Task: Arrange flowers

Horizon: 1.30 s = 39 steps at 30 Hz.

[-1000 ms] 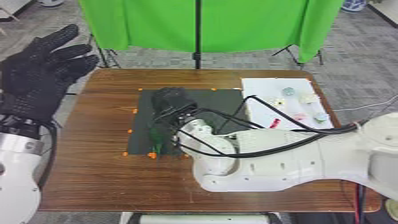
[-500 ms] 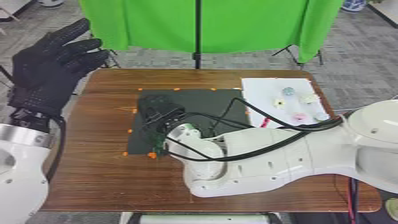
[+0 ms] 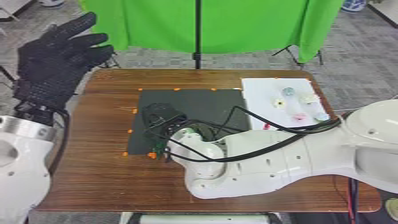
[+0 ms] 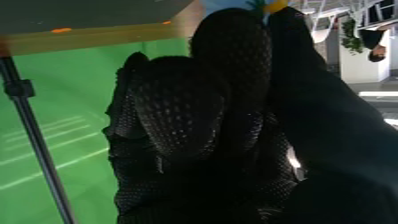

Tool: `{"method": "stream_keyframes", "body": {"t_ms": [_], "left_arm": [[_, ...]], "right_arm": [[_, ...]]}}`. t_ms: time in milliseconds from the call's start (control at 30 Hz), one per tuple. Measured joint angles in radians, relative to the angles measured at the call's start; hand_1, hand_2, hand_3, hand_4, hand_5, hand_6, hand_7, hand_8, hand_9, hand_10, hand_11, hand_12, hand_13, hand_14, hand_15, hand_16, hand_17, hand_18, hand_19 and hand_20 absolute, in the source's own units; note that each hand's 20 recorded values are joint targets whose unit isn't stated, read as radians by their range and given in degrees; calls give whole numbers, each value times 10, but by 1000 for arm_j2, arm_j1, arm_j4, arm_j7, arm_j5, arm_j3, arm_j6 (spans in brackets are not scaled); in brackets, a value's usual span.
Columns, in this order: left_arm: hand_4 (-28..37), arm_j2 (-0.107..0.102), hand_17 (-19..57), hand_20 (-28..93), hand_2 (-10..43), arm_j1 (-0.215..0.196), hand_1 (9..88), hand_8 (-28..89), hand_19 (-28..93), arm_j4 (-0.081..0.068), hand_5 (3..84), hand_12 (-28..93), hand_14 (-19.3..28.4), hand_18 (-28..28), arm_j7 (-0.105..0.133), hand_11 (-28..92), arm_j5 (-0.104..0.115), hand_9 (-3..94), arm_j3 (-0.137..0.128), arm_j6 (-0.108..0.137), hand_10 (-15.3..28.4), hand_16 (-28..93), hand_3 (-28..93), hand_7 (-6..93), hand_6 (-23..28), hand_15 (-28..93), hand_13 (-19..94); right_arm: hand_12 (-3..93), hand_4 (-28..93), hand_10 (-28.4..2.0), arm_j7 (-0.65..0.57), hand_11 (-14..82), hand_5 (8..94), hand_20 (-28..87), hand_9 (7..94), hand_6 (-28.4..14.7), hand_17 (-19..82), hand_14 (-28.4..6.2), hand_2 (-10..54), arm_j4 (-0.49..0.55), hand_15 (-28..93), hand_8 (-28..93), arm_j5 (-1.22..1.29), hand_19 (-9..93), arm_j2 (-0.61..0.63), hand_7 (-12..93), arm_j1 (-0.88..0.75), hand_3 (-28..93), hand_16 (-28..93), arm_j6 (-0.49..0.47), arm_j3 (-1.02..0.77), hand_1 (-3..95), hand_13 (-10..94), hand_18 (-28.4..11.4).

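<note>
Setting a stem, I judge. Right hand (image 3: 158, 111), black mesh glove, over the flat dark rectangular mat (image 3: 211, 100); digits pinching a small blue flower (image 4: 275, 5) with a yellow centre. Thin green sprig (image 3: 161, 145) near the hand, on its near side. Next move probably wants the stem steadied upright, then released gently. Right of the hand, smooth white sheet (image 3: 262, 87) with small rounded blooms: pale blue flower (image 3: 288, 91), pink flower (image 3: 299, 116). Left hand (image 3: 58, 62), black textured glove, raised well apart, fingers spread. Wood-grained brown tabletop (image 3: 98, 150).
</note>
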<state>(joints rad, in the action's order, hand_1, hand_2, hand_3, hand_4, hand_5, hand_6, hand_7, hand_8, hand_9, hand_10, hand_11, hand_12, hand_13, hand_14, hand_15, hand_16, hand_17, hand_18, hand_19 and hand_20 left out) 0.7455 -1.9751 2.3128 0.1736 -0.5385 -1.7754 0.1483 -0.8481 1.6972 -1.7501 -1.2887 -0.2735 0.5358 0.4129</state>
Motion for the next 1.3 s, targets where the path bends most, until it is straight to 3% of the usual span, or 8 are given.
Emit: {"method": "stream_keyframes", "body": {"t_ms": [233,333,567,867,1033,1100,1200,1300], "left_arm": [[-262,2,-60,136,81,113,219,-97,660,-48,366,116,284,271,-65,290,0,341,86,-29,218,-102,772,148,103,531,257],[-262,3,-59,137,81,133,219,-97,660,-49,366,116,284,271,-74,290,0,341,82,-33,218,-102,772,148,103,531,257],[-261,3,-60,136,81,127,220,-97,660,-48,366,116,284,270,-73,291,0,341,76,-34,218,-102,773,149,103,531,256],[-262,7,-60,137,80,108,219,-97,660,-45,366,115,284,270,-76,291,0,341,60,-33,218,-102,775,149,103,531,257],[-263,7,-59,137,81,36,220,-97,661,-14,366,116,284,270,-61,291,2,341,1,-20,218,-102,774,149,103,532,256],[-263,7,-59,137,81,-17,219,-97,661,14,367,116,284,270,-26,292,3,341,-42,4,218,-102,774,149,103,532,256],[-263,12,-59,137,82,-127,219,-97,661,72,366,115,284,270,45,291,6,342,-130,61,218,-102,773,149,103,532,257],[-262,31,-59,138,82,-216,219,-97,663,106,366,115,284,270,57,291,6,341,-186,82,217,-102,772,150,103,533,257]], "right_arm": [[190,-283,-66,-32,375,730,175,937,75,341,-26,-95,-1,642,-83,-49,886,3,166,-20,569,205,-13,-24,524,869,-176],[191,-283,-66,-33,371,697,179,937,72,336,-25,-95,0,644,-87,-45,883,5,170,-38,554,204,-33,-49,521,865,-174],[194,-283,-66,-35,364,649,189,937,70,332,-26,-95,2,647,-112,-36,878,8,173,-58,500,199,-87,-69,535,861,-173],[194,-283,-69,-48,365,648,199,937,67,329,-29,-95,2,649,-136,-37,876,9,177,-74,556,195,-90,-79,497,860,-174],[193,-283,-70,-18,367,672,207,937,65,328,-30,-95,9,652,-105,-25,873,9,177,-64,574,195,-46,-61,480,859,-177],[194,-283,-71,10,364,676,207,937,64,327,-30,-95,14,652,-103,-15,872,5,175,-36,583,196,1,-17,474,857,-178],[192,-283,-80,49,340,664,205,923,60,319,-35,-95,26,639,-134,-13,855,1,167,9,638,193,25,28,437,846,-184],[176,-283,-95,53,290,612,189,878,36,315,-50,-95,50,591,-141,-23,825,17,162,9,684,175,-7,-21,390,825,-186]]}}
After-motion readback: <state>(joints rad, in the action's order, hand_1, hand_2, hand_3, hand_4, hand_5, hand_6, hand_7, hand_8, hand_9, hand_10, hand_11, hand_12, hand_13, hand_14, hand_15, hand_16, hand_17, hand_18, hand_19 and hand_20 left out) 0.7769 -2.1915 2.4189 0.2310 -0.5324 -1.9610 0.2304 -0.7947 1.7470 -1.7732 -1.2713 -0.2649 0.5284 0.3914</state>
